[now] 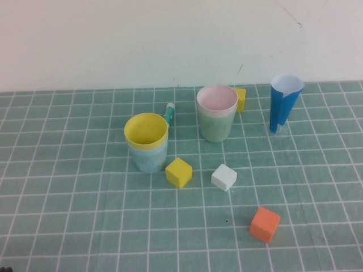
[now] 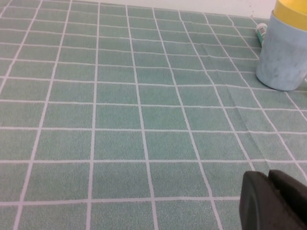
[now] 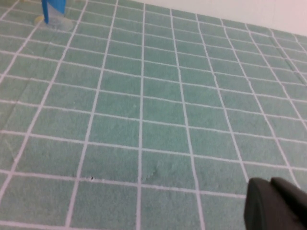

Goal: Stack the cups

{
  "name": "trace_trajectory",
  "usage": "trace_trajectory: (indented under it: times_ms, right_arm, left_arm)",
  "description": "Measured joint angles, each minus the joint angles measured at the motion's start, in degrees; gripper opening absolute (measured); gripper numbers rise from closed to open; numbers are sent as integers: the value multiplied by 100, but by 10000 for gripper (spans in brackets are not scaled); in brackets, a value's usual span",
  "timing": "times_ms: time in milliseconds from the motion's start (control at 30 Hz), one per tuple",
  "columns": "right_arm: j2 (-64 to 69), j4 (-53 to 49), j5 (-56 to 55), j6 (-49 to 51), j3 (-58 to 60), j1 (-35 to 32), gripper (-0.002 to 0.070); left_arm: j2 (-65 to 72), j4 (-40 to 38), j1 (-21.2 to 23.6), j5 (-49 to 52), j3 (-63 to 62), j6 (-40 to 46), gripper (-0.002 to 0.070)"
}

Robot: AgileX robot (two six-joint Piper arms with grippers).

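Observation:
In the high view a yellow cup [image 1: 146,129] sits nested inside a light blue cup [image 1: 151,158] at the left middle of the green gridded mat. A pink cup [image 1: 216,98] sits nested inside a pale green cup [image 1: 215,128] further back, to the right. Neither gripper shows in the high view. My left gripper [image 2: 268,175] is shut and empty, high over bare mat, well short of the light blue cup [image 2: 282,55] with its yellow rim [image 2: 292,10]. My right gripper [image 3: 271,183] is shut and empty over bare mat.
A tall dark-blue cone [image 1: 283,103] stands at the back right; it also shows in the right wrist view [image 3: 53,9]. Yellow [image 1: 178,172], white [image 1: 224,177] and orange [image 1: 265,224] cubes lie in front of the cups. Another yellow cube [image 1: 240,98] and a green-white tube [image 1: 169,112] lie behind.

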Motion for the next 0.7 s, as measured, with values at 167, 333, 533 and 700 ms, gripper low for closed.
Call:
trace_trajectory:
  times_ms: [167,333,533,700]
  right_arm:
    - [0,0,0,335,0,2,-2]
    - [0,0,0,448,0,25,-2]
    - [0,0,0,460,0,122,-2]
    - [0,0,0,460,0,132,-2]
  left_arm:
    - [0,0,0,0,0,0,-2]
    - [0,0,0,0,0,0,-2]
    - [0,0,0,11,0,0,-2]
    - [0,0,0,11,0,40,-2]
